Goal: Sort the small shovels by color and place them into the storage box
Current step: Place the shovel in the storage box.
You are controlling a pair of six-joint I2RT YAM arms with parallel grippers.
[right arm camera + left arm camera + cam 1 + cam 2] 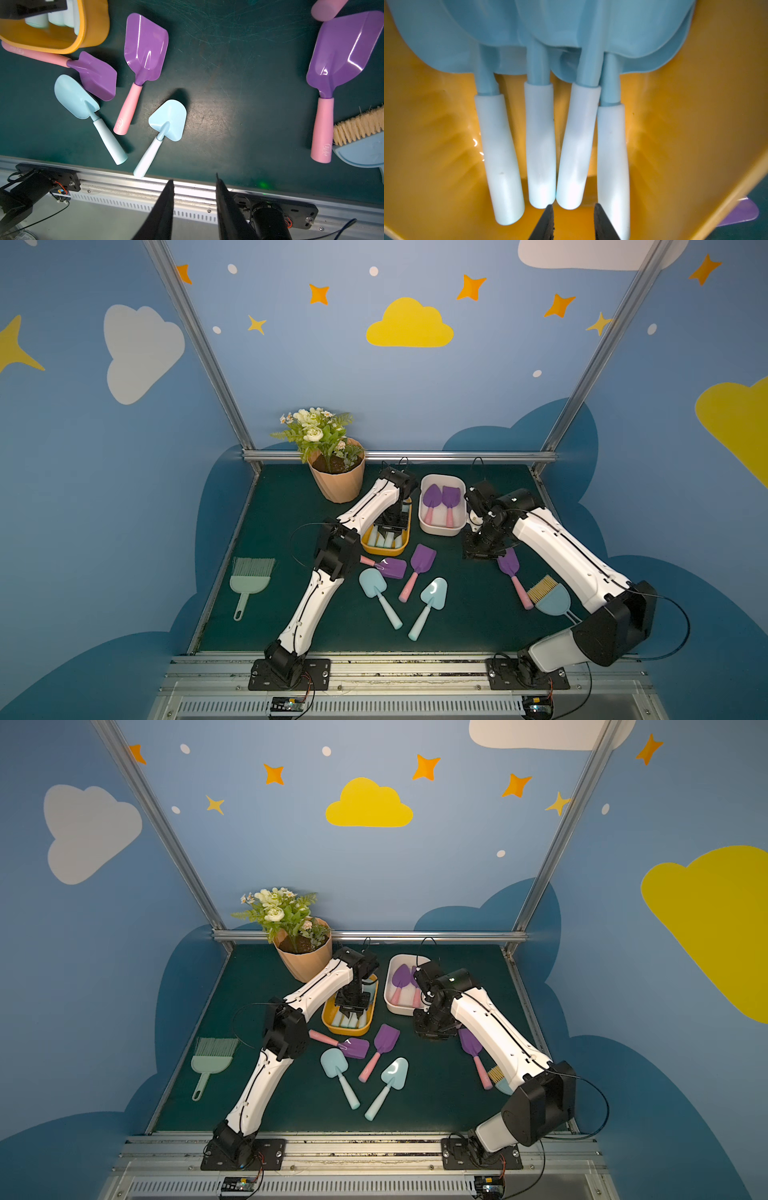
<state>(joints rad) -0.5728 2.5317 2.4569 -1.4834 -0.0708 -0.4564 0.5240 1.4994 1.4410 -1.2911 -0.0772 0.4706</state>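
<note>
Left wrist view: left pincer (573,207) sits low inside yellow box (446,145), jaws narrowly parted, gripping nothing. Four boxed blue shovels (538,145) lie just ahead of its tips, handles toward it. Between the pincers, toward the arm bases, on the mat (465,614): two loose blue shovels (372,583) and two loose purple shovels (424,558). Right pincer (194,178) is narrowly parted and empty. A lone purple shovel (509,563) lies just beside it. White box (440,531) with two stored purple shovels (432,494) is just beyond.
</note>
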